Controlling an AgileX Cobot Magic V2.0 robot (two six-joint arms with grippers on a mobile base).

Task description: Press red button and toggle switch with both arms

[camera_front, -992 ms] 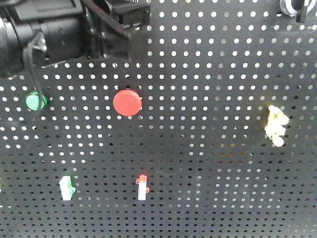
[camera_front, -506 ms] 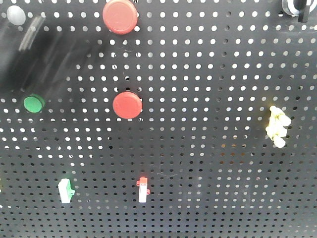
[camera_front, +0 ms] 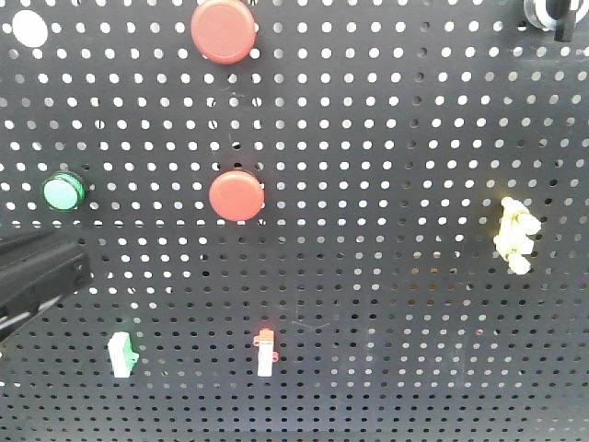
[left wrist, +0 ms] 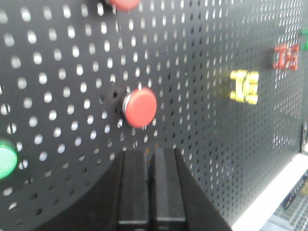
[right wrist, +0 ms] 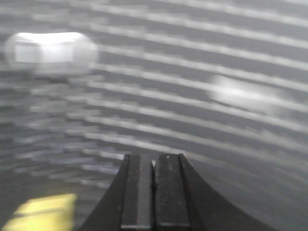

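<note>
The left tool (left wrist: 150,156) has its two black fingers pressed together with only a thin seam between them, and it pinches nothing. In its wrist view the red button (left wrist: 140,107) sits just above the fingertips and a touch to their left, apart from them and not yet touched. The button is round and faces straight out of the upright perforated worktop (camera_front: 386,138), so the press has to run into the panel along that axis. A green button (left wrist: 5,159) lies well off to the tool's lower left, and a second, upper red button (camera_front: 223,29) stands higher still on the same line. In the front view only a black arm (camera_front: 37,276) shows, low at the left edge, below and left of the middle red button; it is probably the left arm, which would make it the nearer one for that press. The right tool (right wrist: 154,161) is likewise closed on nothing, but its view is streaked with blur, showing just a pale patch up to its left and a yellow smear down to its left. The silvery switch (camera_front: 513,235) with a black lever, high up on the right side, looks like the right arm's target, though how near the tool is to it cannot be told.
</note>
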